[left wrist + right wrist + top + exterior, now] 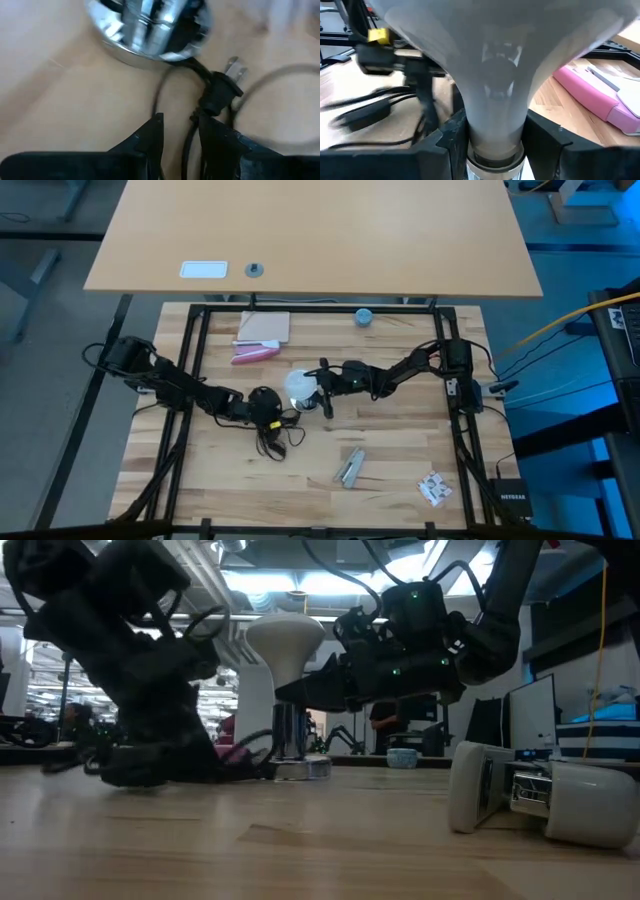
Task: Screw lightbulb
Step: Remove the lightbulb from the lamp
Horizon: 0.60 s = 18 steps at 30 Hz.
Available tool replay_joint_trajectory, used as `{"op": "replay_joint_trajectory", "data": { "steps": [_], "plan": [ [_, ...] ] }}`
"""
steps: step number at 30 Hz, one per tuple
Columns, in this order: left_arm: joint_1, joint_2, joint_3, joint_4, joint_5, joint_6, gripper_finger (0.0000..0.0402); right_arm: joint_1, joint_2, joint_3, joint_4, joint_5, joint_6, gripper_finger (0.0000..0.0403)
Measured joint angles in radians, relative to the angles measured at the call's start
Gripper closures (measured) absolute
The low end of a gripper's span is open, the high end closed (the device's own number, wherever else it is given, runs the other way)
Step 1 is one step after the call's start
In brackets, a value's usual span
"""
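Bulb (pixel 287 640) is standing upright in the socket (pixel 290 745) near the table's (pixel 400 480) middle, globe up and narrow neck down in the silvery collar; the right gripper (pixel 495 142) is reaching in from the right and clamping the bulb's neck, one dark finger (pixel 447 137) pressing each side just above the collar, as the right wrist view is showing plainly; in the low view the right arm is lying level to the right of the bulb with small green lights glowing on it; the left gripper (pixel 177 132) is sitting low on the table just beside the socket, its fingers (pixel 150 137) standing a little apart with the thin black cord (pixel 190 145) passing between them, though whether they are pinching the cord I cannot tell; the plug (pixel 222 87) is lying on the wood just ahead of those fingers, near the socket's round base (pixel 145 45); the cord is looping loosely on the boards in front of the left gripper; a pink case (pixel 255 352) is lying toward the back of the table, a small blue-grey cap (pixel 364 316) farther right along the back edge; a metal tool (pixel 349 468) is lying well apart toward the front, and crumpled paper (pixel 434 489) is sitting near the front right corner.
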State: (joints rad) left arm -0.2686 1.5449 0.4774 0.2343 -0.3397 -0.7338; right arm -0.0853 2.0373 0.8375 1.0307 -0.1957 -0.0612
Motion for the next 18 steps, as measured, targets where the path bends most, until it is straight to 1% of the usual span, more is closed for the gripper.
{"op": "replay_joint_trajectory", "data": {
  "steps": [5, 8, 11, 18],
  "plan": [
    [0.053, 0.017, 0.002, -0.043, -0.122, 0.014, 0.0286, -0.001, -0.002, 0.0, 0.004, -0.037, -0.001, 0.024],
    [0.103, 0.019, 0.001, -0.064, -0.168, 0.079, 0.0286, 0.0, -0.002, 0.0, 0.004, -0.065, -0.001, 0.024],
    [0.164, 0.02, 0.0, -0.073, -0.195, 0.134, 0.0286, 0.001, -0.002, 0.0, -0.003, -0.087, 0.0, 0.024],
    [0.319, 0.02, 0.0, -0.058, -0.216, 0.277, 0.0286, 0.013, -0.002, 0.0, -0.003, -0.087, -0.008, 0.024]
  ]
}}
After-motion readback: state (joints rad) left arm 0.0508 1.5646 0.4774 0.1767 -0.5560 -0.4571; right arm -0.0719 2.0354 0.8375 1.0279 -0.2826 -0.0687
